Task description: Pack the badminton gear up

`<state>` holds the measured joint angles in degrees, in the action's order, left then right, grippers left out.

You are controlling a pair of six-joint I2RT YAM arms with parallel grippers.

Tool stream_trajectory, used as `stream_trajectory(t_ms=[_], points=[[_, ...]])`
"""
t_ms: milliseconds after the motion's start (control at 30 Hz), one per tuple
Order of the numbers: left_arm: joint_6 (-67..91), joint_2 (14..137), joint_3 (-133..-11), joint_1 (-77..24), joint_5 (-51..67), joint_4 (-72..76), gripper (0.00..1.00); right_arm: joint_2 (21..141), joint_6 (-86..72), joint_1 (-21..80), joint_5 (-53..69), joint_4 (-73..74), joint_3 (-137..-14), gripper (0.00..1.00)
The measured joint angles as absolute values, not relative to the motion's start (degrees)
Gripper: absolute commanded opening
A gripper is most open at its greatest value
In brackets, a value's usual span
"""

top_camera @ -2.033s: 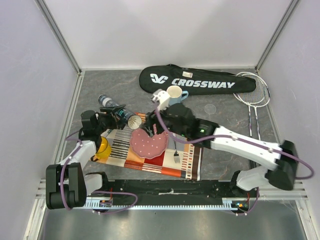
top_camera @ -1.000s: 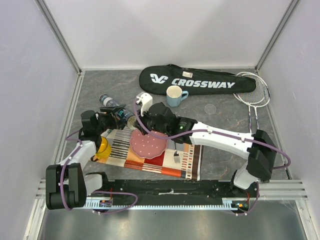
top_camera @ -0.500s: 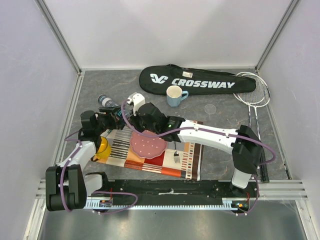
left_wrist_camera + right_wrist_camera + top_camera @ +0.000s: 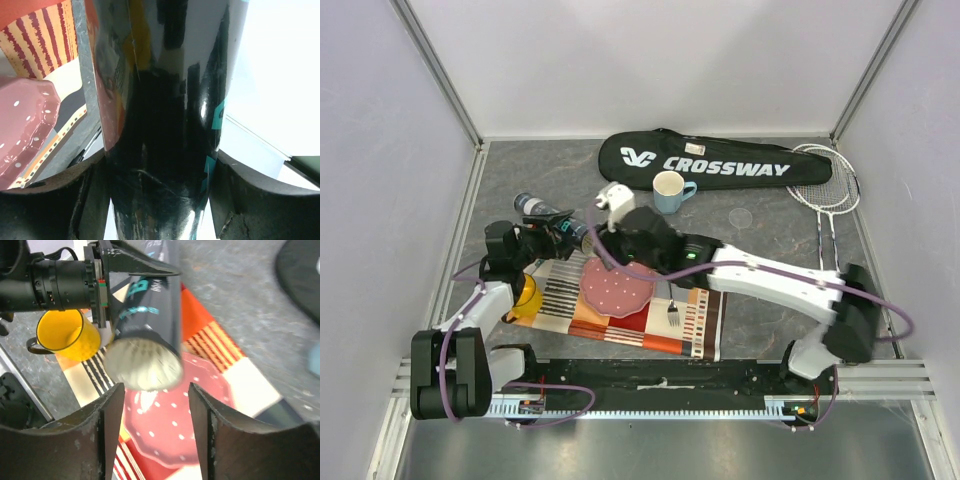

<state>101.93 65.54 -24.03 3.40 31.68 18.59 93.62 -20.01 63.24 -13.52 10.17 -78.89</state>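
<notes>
My left gripper is shut on the long dark tube and holds it tilted above the table's left side. In the left wrist view the tube fills the space between the fingers. In the right wrist view, white shuttlecock feathers show in the tube's open mouth. My right gripper is open and empty, just in front of that mouth, above the pink plate. It sits near the tube's end in the top view. The black CROSSWAY bag lies at the back. Two rackets lie at the right.
A light blue cup stands in front of the bag. A striped placemat holds the pink plate, a fork and a yellow mug. Walls close in the left, back and right.
My right gripper swung left from near the blue cup to the tube's mouth, then drew back a little to the right. The left gripper kept hold of the tube.
</notes>
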Motion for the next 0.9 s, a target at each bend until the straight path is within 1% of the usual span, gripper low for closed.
stream_trajectory(t_ms=[67, 100, 200, 267, 300, 367, 433, 533, 567, 633, 667, 733, 800, 900], points=[[101.91, 66.04, -24.03, 3.22, 32.21, 19.09, 0.02, 86.11, -20.25, 63.09, -15.29, 12.32, -75.24, 0.76], [101.91, 66.26, -24.03, 3.20, 32.42, 19.49, 0.02, 83.13, -20.36, 62.74, -15.94, 13.04, -74.08, 0.80], [101.91, 66.54, -24.03, 3.22, 33.10, 20.01, 0.02, 74.13, -21.47, 58.41, -17.10, 14.33, -71.37, 0.83], [101.91, 66.54, -24.03, 3.22, 33.15, 20.10, 0.02, 71.18, -22.61, 51.94, -16.53, 14.26, -69.36, 0.86], [101.91, 66.54, -24.03, 3.22, 33.17, 20.12, 0.02, 70.48, -23.31, 47.59, -16.53, 14.11, -67.85, 0.90], [101.91, 66.54, -24.03, 3.22, 33.19, 20.16, 0.02, 71.16, -24.67, 39.05, -17.17, 14.68, -64.53, 0.91], [101.91, 66.54, -24.03, 3.22, 33.19, 20.21, 0.02, 75.00, -25.89, 32.08, -17.39, 16.95, -62.52, 0.86], [101.91, 66.54, -24.03, 3.22, 33.26, 20.21, 0.02, 83.24, -27.03, 24.88, -16.27, 19.59, -62.30, 0.74], [101.91, 66.54, -24.03, 3.22, 33.30, 20.21, 0.02, 86.26, -27.05, 22.94, -16.47, 20.10, -62.48, 0.66], [101.91, 66.61, -24.03, 3.22, 33.39, 20.21, 0.02, 92.20, -26.92, 20.08, -16.51, 22.02, -63.57, 0.60], [101.91, 66.61, -24.03, 3.22, 33.41, 20.23, 0.02, 94.96, -26.76, 19.29, -16.43, 22.61, -64.58, 0.53], [101.91, 66.61, -24.03, 3.22, 33.47, 20.21, 0.02, 100.09, -26.13, 18.24, -16.14, 23.66, -67.24, 0.52], [101.91, 66.61, -24.03, 3.22, 33.56, 20.21, 0.02, 103.90, -25.23, 17.74, -15.73, 24.12, -70.13, 0.47], [101.91, 66.63, -24.03, 3.22, 33.61, 20.23, 0.02, 108.36, -23.16, 17.50, -15.00, 24.12, -74.30, 0.45]])
